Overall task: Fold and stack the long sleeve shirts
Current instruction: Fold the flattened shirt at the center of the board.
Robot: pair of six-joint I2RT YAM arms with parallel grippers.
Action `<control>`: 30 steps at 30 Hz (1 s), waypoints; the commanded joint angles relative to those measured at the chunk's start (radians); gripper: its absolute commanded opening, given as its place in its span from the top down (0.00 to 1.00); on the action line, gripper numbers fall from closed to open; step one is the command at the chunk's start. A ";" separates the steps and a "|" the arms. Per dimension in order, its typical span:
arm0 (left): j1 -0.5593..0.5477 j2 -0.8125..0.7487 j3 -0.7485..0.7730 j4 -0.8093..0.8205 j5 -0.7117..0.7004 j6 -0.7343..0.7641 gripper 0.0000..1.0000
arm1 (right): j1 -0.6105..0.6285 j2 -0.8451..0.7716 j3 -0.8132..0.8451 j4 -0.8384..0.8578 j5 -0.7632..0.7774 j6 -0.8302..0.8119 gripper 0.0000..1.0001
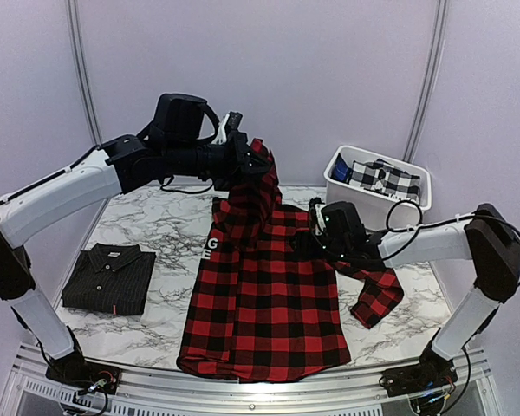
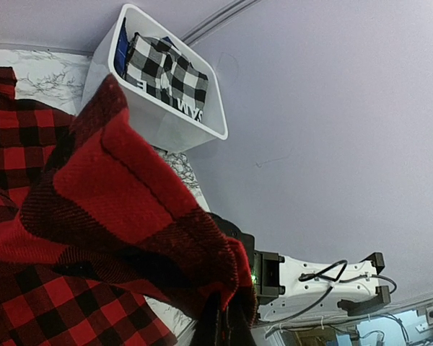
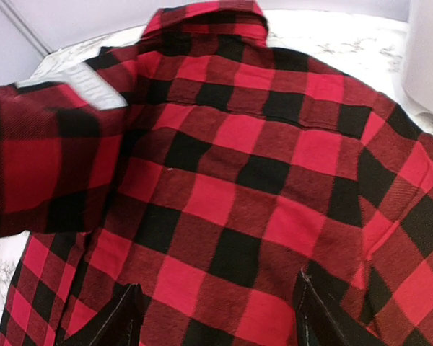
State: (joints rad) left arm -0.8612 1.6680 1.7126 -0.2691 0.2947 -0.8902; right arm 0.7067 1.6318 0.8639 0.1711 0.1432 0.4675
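Note:
The red-and-black flannel shirt [image 1: 264, 303] lies spread down the middle of the marble table [image 1: 152, 221], its hem at the near edge. My left gripper [image 1: 250, 160] is shut on its left sleeve [image 2: 123, 187] and holds it high above the collar end; the fingers show at the bottom edge of the left wrist view. My right gripper [image 1: 307, 236] is open and empty, low over the shirt's right shoulder, fingers [image 3: 123, 321] spread over the check cloth [image 3: 238, 180]. The right sleeve [image 1: 377, 299] lies crumpled at the right. The black pinstriped shirt [image 1: 108, 277] lies folded at the left.
A white bin [image 1: 340, 178] holding black-and-white check cloth [image 1: 386, 178] stands at the back right; it also shows in the left wrist view [image 2: 180, 122]. A white lettered patch [image 1: 211, 247] shows at the flannel's left edge. Grey walls enclose the table.

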 commanded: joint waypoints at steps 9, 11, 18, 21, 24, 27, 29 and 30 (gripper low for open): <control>-0.042 -0.181 -0.459 0.042 -0.063 -0.012 1.00 | -0.095 0.168 0.324 -0.084 -0.220 -0.154 0.33; -0.043 -0.237 -0.538 0.039 -0.143 -0.065 1.00 | -0.094 0.194 0.341 -0.081 -0.248 -0.144 0.33; -0.089 -0.258 -0.705 -0.045 -0.177 -0.108 1.00 | -0.068 0.230 0.361 -0.100 -0.271 -0.145 0.34; -0.130 -0.246 -0.734 -0.078 -0.151 -0.083 1.00 | -0.063 0.233 0.367 -0.112 -0.271 -0.155 0.34; -0.189 -0.234 -0.731 -0.148 -0.165 -0.069 1.00 | -0.060 0.241 0.385 -0.121 -0.278 -0.163 0.34; -0.257 -0.239 -0.693 -0.262 -0.252 -0.070 1.00 | -0.057 0.257 0.415 -0.134 -0.281 -0.168 0.34; -0.304 -0.241 -0.644 -0.333 -0.320 -0.067 1.00 | -0.053 0.263 0.430 -0.134 -0.281 -0.168 0.34; -0.323 -0.241 -0.619 -0.364 -0.359 -0.067 1.00 | -0.052 0.264 0.435 -0.134 -0.281 -0.167 0.34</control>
State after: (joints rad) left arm -1.1183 1.4357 0.9993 -0.4553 0.0795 -0.9768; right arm 0.6418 1.8759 1.2430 0.0448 -0.1287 0.3130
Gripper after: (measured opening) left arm 0.006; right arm 0.662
